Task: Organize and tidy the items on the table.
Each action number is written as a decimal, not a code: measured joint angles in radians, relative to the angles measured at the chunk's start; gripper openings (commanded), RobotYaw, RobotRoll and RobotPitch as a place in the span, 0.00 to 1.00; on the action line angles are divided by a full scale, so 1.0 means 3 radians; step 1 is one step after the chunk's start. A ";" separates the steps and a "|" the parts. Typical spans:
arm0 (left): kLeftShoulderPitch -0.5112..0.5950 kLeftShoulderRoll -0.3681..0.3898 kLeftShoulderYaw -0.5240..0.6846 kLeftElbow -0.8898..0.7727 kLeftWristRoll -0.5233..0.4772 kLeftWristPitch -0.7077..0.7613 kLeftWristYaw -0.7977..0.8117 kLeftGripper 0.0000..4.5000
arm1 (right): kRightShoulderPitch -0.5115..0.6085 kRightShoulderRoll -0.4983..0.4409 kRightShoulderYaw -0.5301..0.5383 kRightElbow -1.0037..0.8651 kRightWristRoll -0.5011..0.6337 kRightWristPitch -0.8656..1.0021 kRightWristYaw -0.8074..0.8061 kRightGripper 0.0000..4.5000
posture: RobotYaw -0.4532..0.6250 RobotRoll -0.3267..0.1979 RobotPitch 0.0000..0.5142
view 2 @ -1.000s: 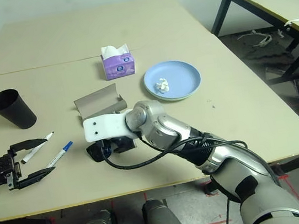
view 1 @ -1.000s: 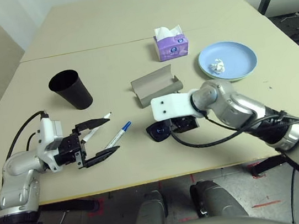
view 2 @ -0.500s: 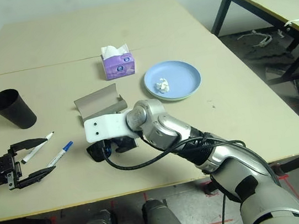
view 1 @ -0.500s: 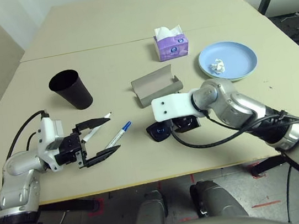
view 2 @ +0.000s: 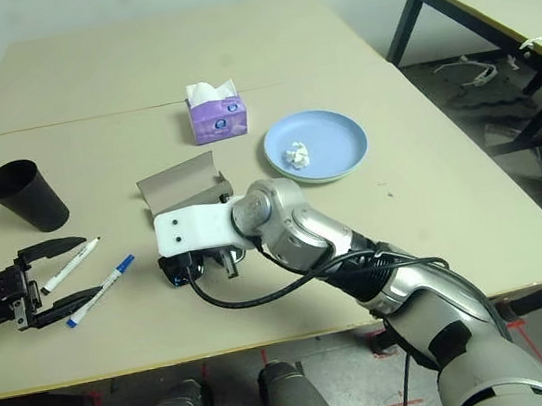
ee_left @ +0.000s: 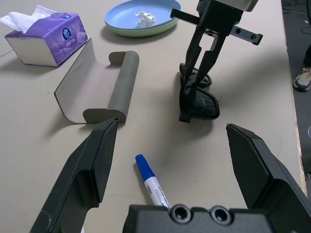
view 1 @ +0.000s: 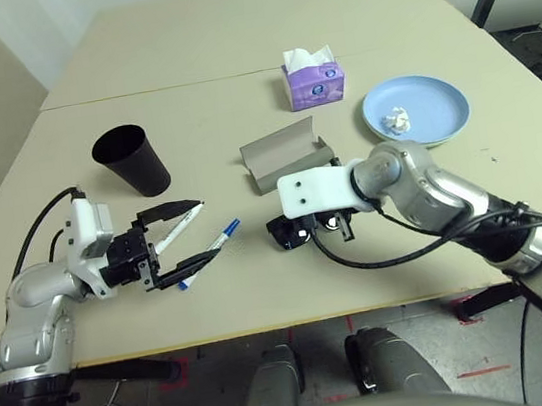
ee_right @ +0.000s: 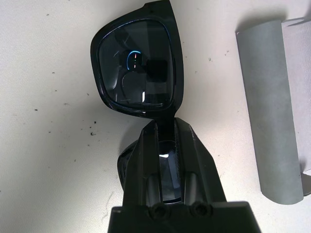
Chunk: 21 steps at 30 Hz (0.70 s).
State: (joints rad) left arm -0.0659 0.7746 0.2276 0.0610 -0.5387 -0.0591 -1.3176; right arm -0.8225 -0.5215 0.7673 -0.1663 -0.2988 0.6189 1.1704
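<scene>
Tissue box (view 1: 313, 84): purple, soft pack, white tissue protruding from top; upright on tabletop just short of seam line, nearer right edge than left. Second table (view 2: 495, 0): beige top, dark legs, standing apart beyond right edge. Floor right of the tables: dark, white cable or cord clutter (view 2: 480, 76) lying near second table's leg. Floor below near edge: grey, red tape marks (view 1: 481, 369). Person's shoe (ee_left: 303, 78): grey and white, on dark floor beyond table edge.

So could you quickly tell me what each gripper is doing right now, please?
Left gripper: open, holding nothing, above the markers.
Right gripper: shut on the black sunglasses.
</scene>
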 measured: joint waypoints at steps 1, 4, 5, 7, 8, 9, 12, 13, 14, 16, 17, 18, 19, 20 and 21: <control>0.0000 -0.0001 0.0000 0.0000 0.0000 0.0000 0.0000 1.00 | -0.0001 -0.0001 -0.0002 0.0001 -0.0002 -0.0010 0.0005 0.03 | 0.37 0.62 0.25; 0.0000 -0.0002 0.0000 0.0005 0.0000 0.0000 -0.0003 1.00 | -0.0054 -0.0003 -0.0008 0.0045 -0.0007 -0.0082 0.0028 0.03 | 0.36 0.62 0.25; 0.0003 -0.0004 0.0001 0.0013 0.0000 -0.0001 -0.0005 1.00 | -0.0107 -0.0003 -0.0015 0.0090 -0.0014 -0.0111 0.0031 0.03 | 0.36 0.62 0.25; 0.0028 -0.0009 0.0010 0.0061 0.0000 0.0002 0.0002 1.00 | -0.0347 0.0030 -0.0069 0.0252 -0.0019 -0.0197 0.0026 0.03 | 0.37 0.62 0.25; 0.0034 -0.0017 0.0012 0.0076 -0.0001 0.0021 0.0021 1.00 | -0.0492 0.0063 -0.0146 0.0328 -0.0021 -0.0254 0.0007 0.03 | 0.37 0.62 0.25; 0.0041 -0.0024 0.0013 0.0078 -0.0001 0.0052 0.0057 1.00 | -0.0634 0.0106 -0.0221 0.0402 -0.0031 -0.0326 -0.0036 0.03 | 0.37 0.62 0.25; 0.0072 -0.0026 0.0019 0.0070 0.0004 0.0191 0.0210 1.00 | -0.0927 0.0293 -0.0383 0.0728 -0.0060 -0.0625 -0.0209 0.03 | 0.37 0.62 0.24; 0.0080 -0.0029 0.0019 0.0066 0.0005 0.0222 0.0245 1.00 | -0.0946 0.0335 -0.0393 0.0822 -0.0071 -0.0709 -0.0254 0.03 | 0.37 0.62 0.24; 0.0091 -0.0032 0.0020 0.0058 0.0005 0.0256 0.0283 1.00 | -0.0950 0.0378 -0.0393 0.0945 -0.0082 -0.0808 -0.0295 0.03 | 0.38 0.62 0.24; 0.0102 -0.0037 0.0022 0.0037 0.0004 0.0320 0.0367 1.00 | -0.0950 0.0434 -0.0391 0.1187 -0.0116 -0.0974 -0.0350 0.03 | 0.38 0.62 0.24; 0.0108 -0.0040 0.0026 0.0030 0.0004 0.0355 0.0414 1.00 | -0.0961 0.0465 -0.0391 0.1312 -0.0141 -0.1067 -0.0392 0.03 | 0.39 0.62 0.24; 0.0112 -0.0045 0.0033 0.0019 0.0005 0.0396 0.0473 1.00 | -0.0991 0.0523 -0.0391 0.1486 -0.0181 -0.1182 -0.0452 0.03 | 0.39 0.62 0.24; 0.0112 -0.0057 0.0038 0.0000 0.0004 0.0422 0.0520 1.00 | -0.1016 0.0578 -0.0391 0.1641 -0.0219 -0.1288 -0.0512 0.03 | 0.39 0.62 0.24; 0.0112 -0.0072 0.0047 -0.0014 0.0003 0.0440 0.0563 1.00 | -0.1047 0.0638 -0.0389 0.1819 -0.0249 -0.1413 -0.0578 0.03 | 0.40 0.62 0.24; 0.0116 -0.0085 0.0054 -0.0029 0.0003 0.0452 0.0594 1.00 | -0.1069 0.0693 -0.0389 0.1994 -0.0290 -0.1548 -0.0647 0.03 | 0.40 0.62 0.24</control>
State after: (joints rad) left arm -0.0310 0.7491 0.2438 0.0524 -0.5379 0.0765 -1.1393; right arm -1.1434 -0.3136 0.6506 0.4320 -0.3858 0.1545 0.9761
